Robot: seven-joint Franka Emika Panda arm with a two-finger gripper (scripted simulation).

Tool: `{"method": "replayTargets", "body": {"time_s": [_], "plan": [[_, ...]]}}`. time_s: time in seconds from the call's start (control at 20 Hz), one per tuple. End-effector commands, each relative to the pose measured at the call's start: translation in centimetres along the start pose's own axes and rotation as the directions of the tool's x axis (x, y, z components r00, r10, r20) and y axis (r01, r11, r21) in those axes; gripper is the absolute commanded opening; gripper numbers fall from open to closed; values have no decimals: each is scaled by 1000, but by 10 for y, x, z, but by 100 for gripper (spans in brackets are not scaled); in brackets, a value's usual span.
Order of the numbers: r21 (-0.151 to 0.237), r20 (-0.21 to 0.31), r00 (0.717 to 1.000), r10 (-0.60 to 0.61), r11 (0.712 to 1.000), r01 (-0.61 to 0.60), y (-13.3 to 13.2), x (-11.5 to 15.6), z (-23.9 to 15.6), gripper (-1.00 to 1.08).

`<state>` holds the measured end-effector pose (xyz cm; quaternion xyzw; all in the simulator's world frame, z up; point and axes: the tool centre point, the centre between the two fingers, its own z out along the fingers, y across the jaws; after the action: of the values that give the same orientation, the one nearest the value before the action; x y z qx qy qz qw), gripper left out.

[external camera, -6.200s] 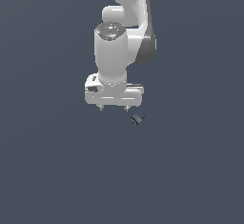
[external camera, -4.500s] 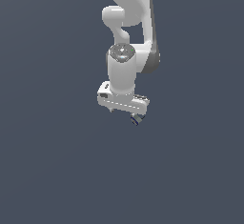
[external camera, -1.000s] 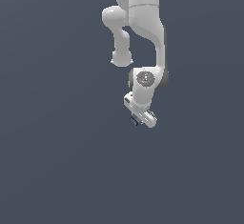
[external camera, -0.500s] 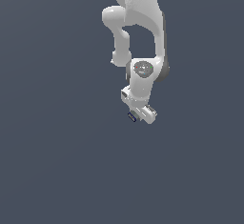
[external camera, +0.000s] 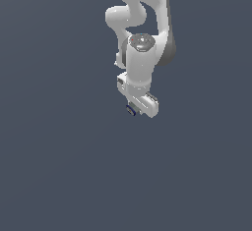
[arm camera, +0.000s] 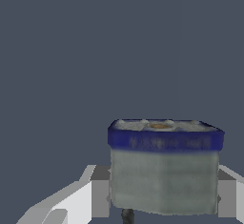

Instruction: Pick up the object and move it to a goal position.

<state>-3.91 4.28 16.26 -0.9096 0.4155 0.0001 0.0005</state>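
The object (arm camera: pixel 164 166) is a short grey piece with a dark blue rim and a pale end face. In the wrist view it fills the space between my two fingers (arm camera: pixel 97 192), which press on its sides. My gripper (arm camera: pixel 162 194) is shut on it. From the exterior view the object (external camera: pixel 131 110) shows only as a tiny dark speck under the white hand (external camera: pixel 143 103), mostly hidden by it. The hand hangs below the white arm near the middle of that view, held off the plain grey ground.
Nothing but a flat, uniform grey-blue surface (external camera: pixel 59 166) surrounds the arm in both views. No goal marker, other object or edge shows.
Over the earlier frames the hand came down on the object and shut on it. In the last second the arm has swung the hand toward the exterior view's left and slightly up, carrying the object.
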Motion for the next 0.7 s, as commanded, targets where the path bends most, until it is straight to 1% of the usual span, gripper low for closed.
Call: {"method": "replayTargets", "body": {"time_s": [0.0, 0.65], "plan": [[0, 0, 1000, 0, 1000, 0, 4, 8, -29, -100], [-1, -1, 1000, 1, 1000, -1, 20, 50, -166, -100]]}}
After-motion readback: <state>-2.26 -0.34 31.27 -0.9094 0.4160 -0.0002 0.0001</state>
